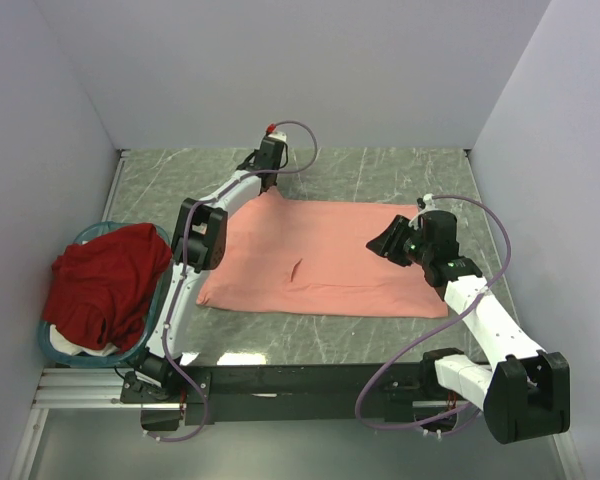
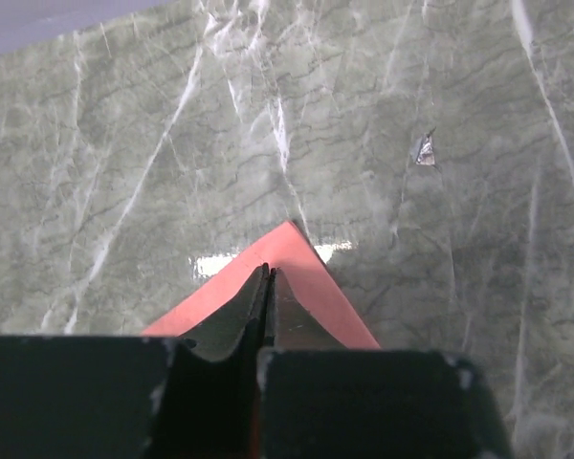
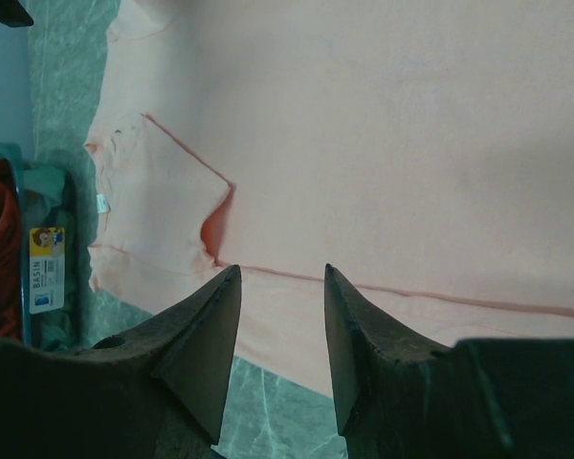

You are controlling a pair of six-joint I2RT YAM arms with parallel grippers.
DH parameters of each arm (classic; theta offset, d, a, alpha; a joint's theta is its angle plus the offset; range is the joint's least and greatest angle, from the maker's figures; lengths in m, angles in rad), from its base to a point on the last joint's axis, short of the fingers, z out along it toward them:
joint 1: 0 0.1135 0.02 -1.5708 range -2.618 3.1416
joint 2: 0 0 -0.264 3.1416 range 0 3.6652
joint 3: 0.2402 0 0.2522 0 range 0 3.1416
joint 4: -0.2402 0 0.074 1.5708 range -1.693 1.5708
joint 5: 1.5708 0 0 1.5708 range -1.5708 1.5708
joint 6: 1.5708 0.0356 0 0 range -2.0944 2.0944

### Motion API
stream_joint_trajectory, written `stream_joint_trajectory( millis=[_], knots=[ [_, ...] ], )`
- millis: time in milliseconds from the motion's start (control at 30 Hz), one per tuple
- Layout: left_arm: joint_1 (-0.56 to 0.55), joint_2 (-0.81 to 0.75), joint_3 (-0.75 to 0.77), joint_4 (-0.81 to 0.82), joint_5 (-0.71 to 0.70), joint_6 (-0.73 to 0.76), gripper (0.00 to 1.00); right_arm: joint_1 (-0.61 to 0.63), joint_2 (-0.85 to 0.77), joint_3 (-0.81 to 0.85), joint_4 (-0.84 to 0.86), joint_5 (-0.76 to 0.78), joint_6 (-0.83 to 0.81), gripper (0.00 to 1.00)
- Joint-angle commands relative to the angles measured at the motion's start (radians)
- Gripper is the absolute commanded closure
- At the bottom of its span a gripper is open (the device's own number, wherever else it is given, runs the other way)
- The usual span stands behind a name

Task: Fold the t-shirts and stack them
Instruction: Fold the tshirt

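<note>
We're pinching the far-left corner of the salmon-pink t-shirt [image 1: 320, 262] with the left gripper [image 2: 269, 275], fingers pressing together on the cloth, corner tip poking out past them. The shirt is lying spread flat on the table [image 1: 380, 170], a small crease showing near its middle. The right gripper [image 3: 280, 272] is hovering over the shirt's right side, fingers standing partly apart, gripping nothing. The dark red t-shirt [image 1: 105, 280] is sitting bunched in the teal basket [image 1: 52, 345] at the table's left edge, spilling over the rim, just beside the pink one
</note>
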Motion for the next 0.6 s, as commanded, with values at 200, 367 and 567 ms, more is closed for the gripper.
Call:
stream_joint_trajectory(
  millis=[200, 367, 567],
  knots=[
    [-0.002, -0.047, 0.024, 0.044, -0.011, -0.028, 0.77, 0.007, 0.001, 0.006, 0.028, 0.001, -0.022, 0.53],
    [-0.002, -0.066, 0.015, 0.033, -0.089, -0.062, 0.54, 0.007, -0.005, 0.005, 0.028, -0.001, -0.022, 0.53],
    [-0.002, -0.078, 0.015, -0.047, -0.093, -0.157, 0.61, 0.004, -0.005, 0.002, 0.034, -0.002, -0.019, 0.53]
  ],
)
